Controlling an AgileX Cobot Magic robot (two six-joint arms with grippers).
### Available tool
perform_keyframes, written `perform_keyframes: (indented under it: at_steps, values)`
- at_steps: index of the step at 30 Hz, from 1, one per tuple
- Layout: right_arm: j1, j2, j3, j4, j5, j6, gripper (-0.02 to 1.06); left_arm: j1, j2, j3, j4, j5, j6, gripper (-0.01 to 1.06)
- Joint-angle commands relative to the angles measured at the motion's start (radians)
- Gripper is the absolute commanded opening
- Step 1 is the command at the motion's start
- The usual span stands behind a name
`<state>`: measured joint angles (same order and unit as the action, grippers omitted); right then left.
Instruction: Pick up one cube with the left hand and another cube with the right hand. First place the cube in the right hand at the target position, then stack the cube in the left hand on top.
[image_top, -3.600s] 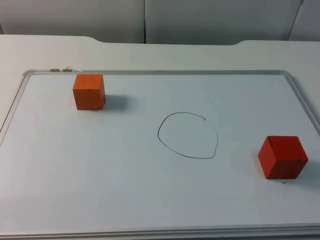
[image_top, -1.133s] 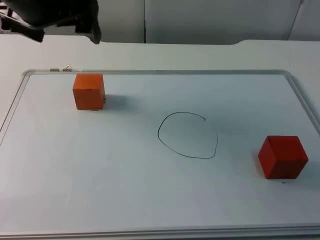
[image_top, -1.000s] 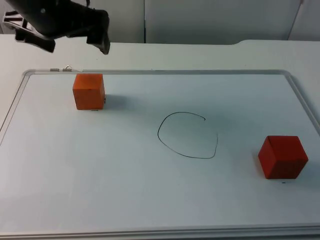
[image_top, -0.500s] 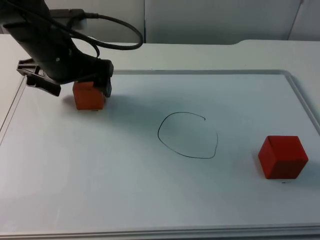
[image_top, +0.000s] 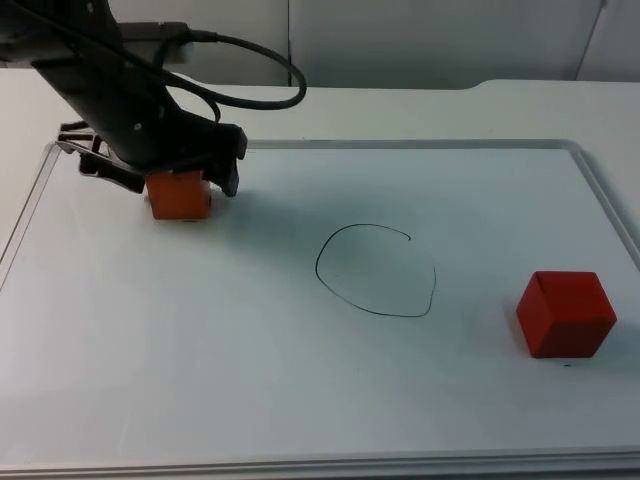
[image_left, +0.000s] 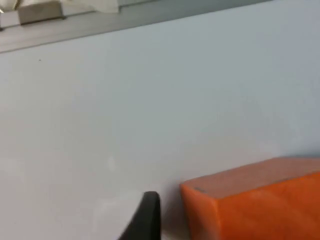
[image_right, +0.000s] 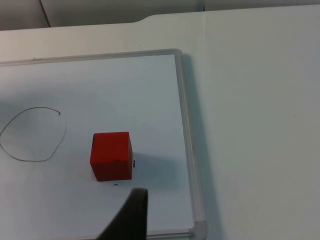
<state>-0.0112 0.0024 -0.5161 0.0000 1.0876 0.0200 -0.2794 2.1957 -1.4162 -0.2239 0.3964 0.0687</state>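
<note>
Orange wooden cube (image_top: 180, 194) well left of hand-drawn black circle (image_top: 376, 271), straddled by spread-fingered left gripper (image_top: 165, 180), red wooden cube (image_top: 565, 314) right of circle, right gripper (image_right: 131, 215) open

Top view: a fixed camera looks down and forward across the whiteboard (image_top: 300, 400) on the desk (image_top: 400, 110), toward the far grey wall. Left wrist view: set very close over the board, beside the orange cube (image_left: 255, 205), facing its far-left edge. Right wrist view: higher and farther off, above the red cube (image_right: 112, 155). It shares that cube (image_top: 565, 314) and the drawn circle (image_right: 33, 134) with the top view.
</note>
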Motion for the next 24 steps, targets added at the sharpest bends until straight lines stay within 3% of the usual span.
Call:
perform_keyframes:
  at_steps: [1,5,6,8,15,24]
  values:
    - [-0.004,-0.002,0.007,-0.005,-0.009,0.001,1.05,-0.005,0.004,-0.005,-0.007,-0.013,-0.008,0.72]
    - [-0.004,-0.002,0.007,-0.005,-0.009,0.001,1.05,-0.005,-0.01,-0.005,-0.007,-0.006,-0.006,0.22]
    - [-0.004,-0.002,0.007,-0.005,-0.009,0.001,1.05,-0.005,-0.01,-0.005,-0.007,-0.006,-0.006,0.22]
    - [-0.004,-0.002,0.007,-0.005,-0.009,0.001,1.05,-0.005,-0.037,-0.006,-0.007,0.026,-0.006,0.0]
    - [-0.004,-0.002,0.007,-0.005,-0.009,0.001,1.05,-0.005,-0.249,-0.006,0.015,0.111,0.0,0.0]
    - [-0.004,-0.002,0.007,-0.005,-0.009,0.001,1.05,-0.005,-0.778,-0.004,0.132,0.198,-0.02,0.0]
